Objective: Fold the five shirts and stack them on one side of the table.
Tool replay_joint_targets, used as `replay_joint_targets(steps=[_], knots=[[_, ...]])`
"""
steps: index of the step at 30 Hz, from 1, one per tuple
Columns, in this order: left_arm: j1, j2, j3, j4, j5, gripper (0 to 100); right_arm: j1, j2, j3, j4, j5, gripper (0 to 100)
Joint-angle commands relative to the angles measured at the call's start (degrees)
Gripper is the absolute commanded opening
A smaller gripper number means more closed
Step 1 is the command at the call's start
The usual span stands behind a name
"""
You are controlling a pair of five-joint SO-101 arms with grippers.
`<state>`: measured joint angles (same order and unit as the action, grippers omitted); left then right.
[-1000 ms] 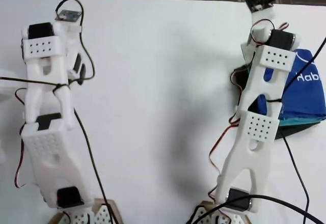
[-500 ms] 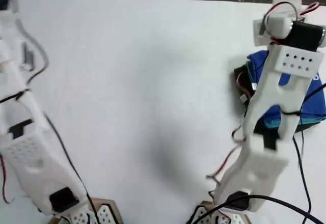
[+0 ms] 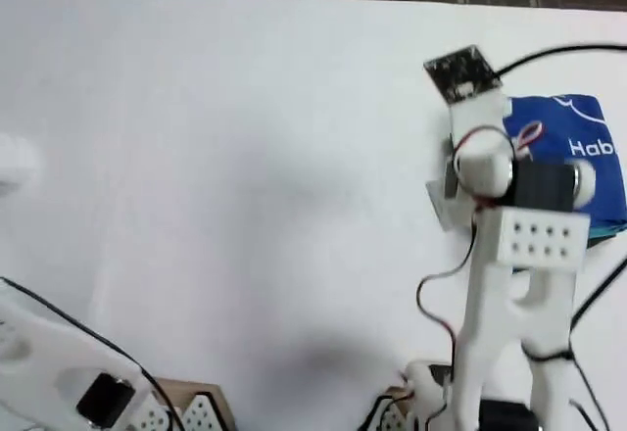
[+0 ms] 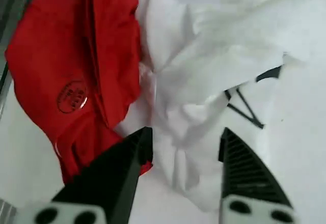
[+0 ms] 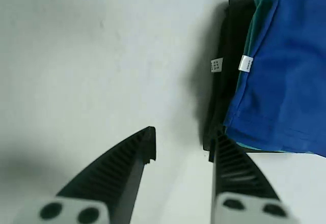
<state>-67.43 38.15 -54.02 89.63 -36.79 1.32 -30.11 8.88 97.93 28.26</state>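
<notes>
While two shirts were left crumpled, three were pictured folded and piled at the right side of the table (image 3: 245, 157). The stack (image 3: 578, 171) was topped by a blue shirt (image 5: 285, 66), with a teal shirt (image 5: 258, 25) beneath it and a black shirt (image 5: 229, 35) at the bottom, their edges roughly lined up. The right gripper (image 5: 183, 132) was held over bare table just beside the stack, its jaws spread apart and nothing caught between them. In the high view, the pile was partly hidden by the right arm (image 3: 509, 274).

The left gripper (image 4: 186, 135) was likewise seen with jaws parted and empty, poised above the white shirt (image 4: 214, 46). That shirt was bunched in loose folds, and the red shirt (image 4: 76, 56) was heaped against it, the two touching. Which lay over the other could not be told.

The job was judged a little over half done: three of the five shirts were accounted for in the stack, while the red and the white were yet to be spread flat, folded and carried across to it. The white shirt was taken to be the next one dealt with.
</notes>
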Motion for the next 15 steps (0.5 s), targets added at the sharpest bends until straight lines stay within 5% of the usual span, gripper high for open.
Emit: replay_joint_targets(steps=[1,8,13,15], knots=[[-0.79,4.13,-2.42,3.87,-1.76,30,-0.31,-5.85,1.58,-0.22,1.05,18.0],[3.96,12.84,-2.24,12.48,-1.23,28,-0.22,-9.71,1.93,-0.22,5.98,18.0],[8.35,12.04,-2.24,12.75,7.03,2,-0.22,-9.63,2.37,-0.22,6.33,18.0],[11.69,8.53,-0.84,12.84,11.69,4,-0.40,-9.63,3.52,-0.31,6.33,17.8]])
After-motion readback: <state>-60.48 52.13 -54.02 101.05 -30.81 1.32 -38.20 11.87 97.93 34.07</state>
